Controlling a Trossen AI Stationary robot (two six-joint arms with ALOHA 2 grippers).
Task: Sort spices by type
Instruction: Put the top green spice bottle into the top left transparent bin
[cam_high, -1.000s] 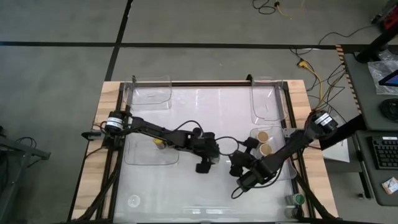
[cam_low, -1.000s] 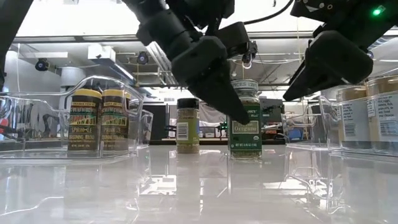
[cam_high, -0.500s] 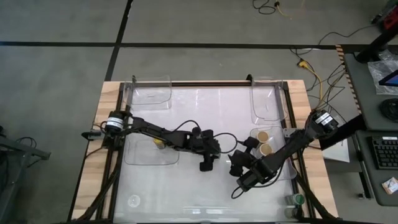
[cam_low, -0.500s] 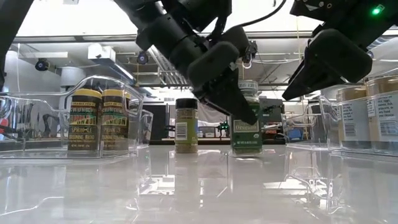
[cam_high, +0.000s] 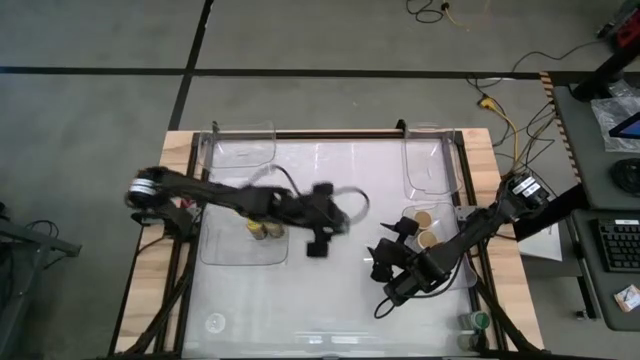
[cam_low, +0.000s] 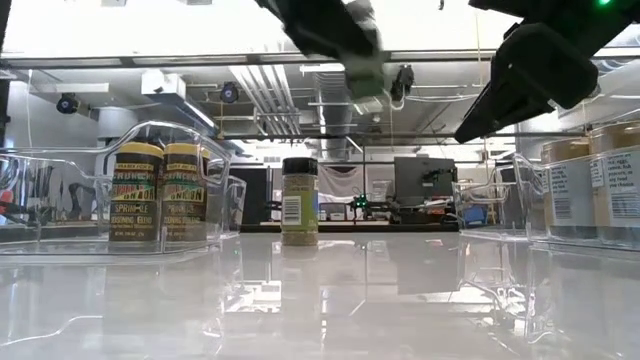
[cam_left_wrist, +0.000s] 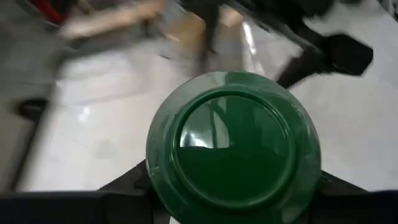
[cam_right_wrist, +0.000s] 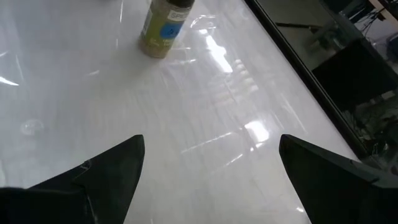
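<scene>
Left gripper (cam_high: 317, 243) pinching a green-lidded jar (cam_left_wrist: 233, 146), raised clear of the desk (cam_high: 330, 180), lid filling the left wrist view between the two dark fingers. Just beside that gripper, toward its own arm's base: two yellow-lidded jars (cam_high: 264, 231) standing upright in a clear tray (cam_high: 215, 250). Right gripper (cam_high: 382, 262) spread wide, empty, hovering above bare desk, near the left gripper but apart. Ahead of its fingers (cam_right_wrist: 102, 174): a black-lidded jar (cam_right_wrist: 163, 26), upright and alone. Close beside the right arm: two tan-lidded jars (cam_high: 425, 228), upright in another clear tray (cam_high: 468, 255).
</scene>
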